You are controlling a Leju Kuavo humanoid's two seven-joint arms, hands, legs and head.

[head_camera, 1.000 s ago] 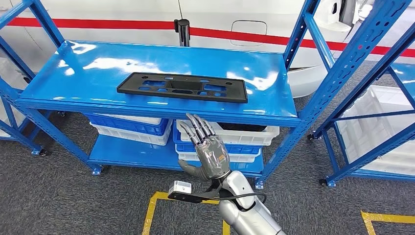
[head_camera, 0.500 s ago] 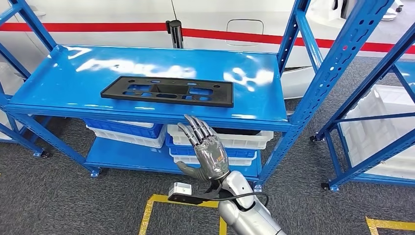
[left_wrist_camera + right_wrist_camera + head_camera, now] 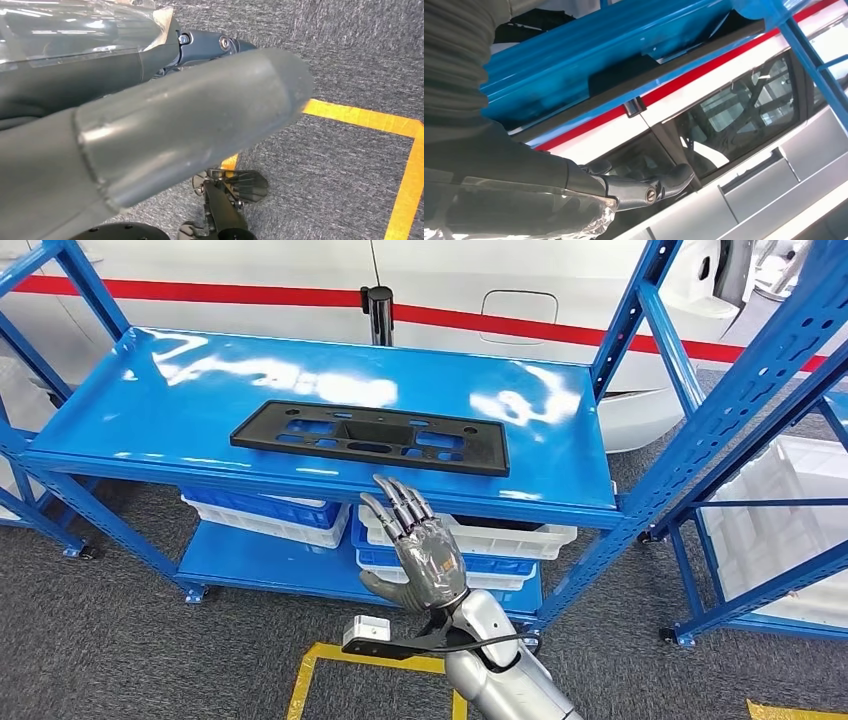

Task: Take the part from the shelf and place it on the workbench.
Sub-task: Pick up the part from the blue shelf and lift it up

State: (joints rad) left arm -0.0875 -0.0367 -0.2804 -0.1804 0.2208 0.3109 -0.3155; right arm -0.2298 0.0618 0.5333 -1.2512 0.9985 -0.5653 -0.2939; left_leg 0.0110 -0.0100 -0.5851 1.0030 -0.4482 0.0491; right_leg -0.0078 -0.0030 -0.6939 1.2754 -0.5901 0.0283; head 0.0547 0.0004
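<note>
Task barely begun. Part (image 3: pixel 369 437), one flat black plastic frame with cutouts, lying on top level of blue shelf (image 3: pixel 150 400), near its front edge, untouched. Right robot hand (image 3: pixel 420 545) raised in front of shelf edge, below and just short of part, fingers spread and extended, holding nothing. Left robot hand (image 3: pixel 150 130) hanging low over grey carpet with yellow floor tape (image 3: pixel 370 120); spread or curled cannot be told, thumb too close to lens. Left to do, by judgement: reach over edge, grip part, lift it clear, carry to bench, set down.

Count: part, one. Shelf levels seen, two. Stacked blue and white bins (image 3: pixel 268 512) on lower level, at least four; further white bins on neighbouring rack. White vehicle (image 3: pixel 520 290) behind red barrier belt, one.
</note>
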